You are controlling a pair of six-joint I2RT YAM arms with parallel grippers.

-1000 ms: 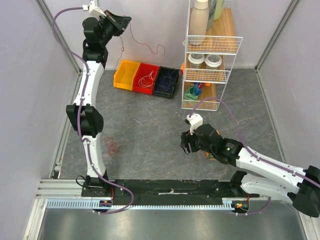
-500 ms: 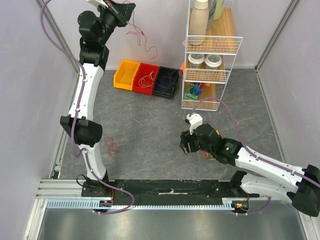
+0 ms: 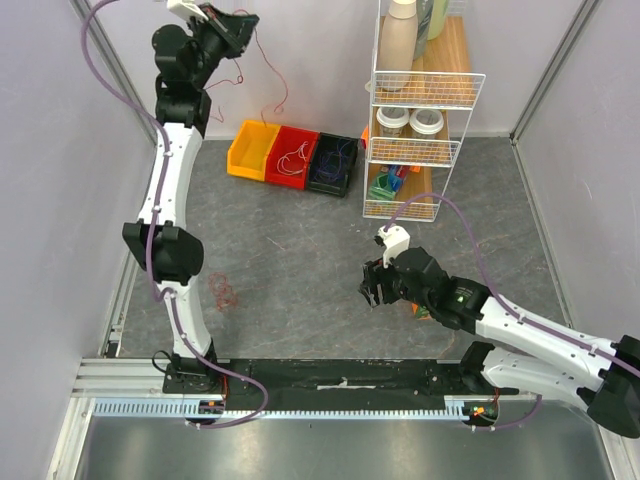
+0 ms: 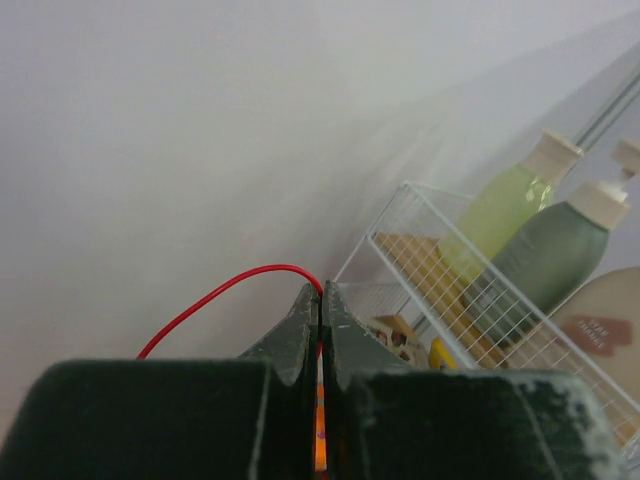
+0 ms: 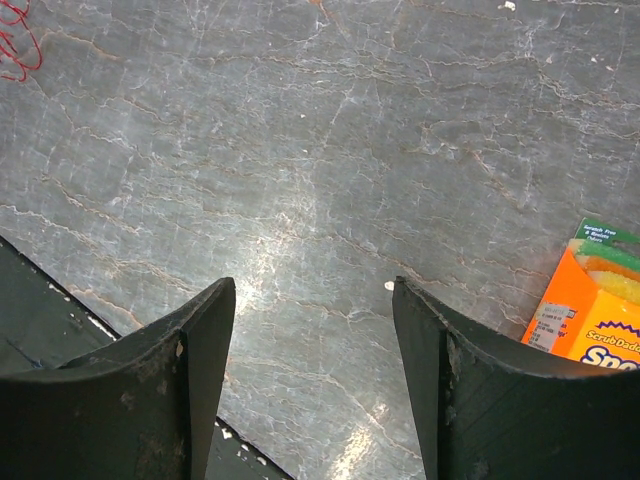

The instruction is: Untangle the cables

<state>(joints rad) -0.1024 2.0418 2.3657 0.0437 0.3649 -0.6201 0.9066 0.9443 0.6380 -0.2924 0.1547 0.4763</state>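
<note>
One red cable is dangling from our clenched left gripper, our right gripper is idling agape, and we are probably binning it next.

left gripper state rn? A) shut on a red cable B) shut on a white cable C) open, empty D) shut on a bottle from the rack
A: in the left wrist view the left gripper has its jaws pressed together with the red cable pinched between them and arcing away to the left.
</note>
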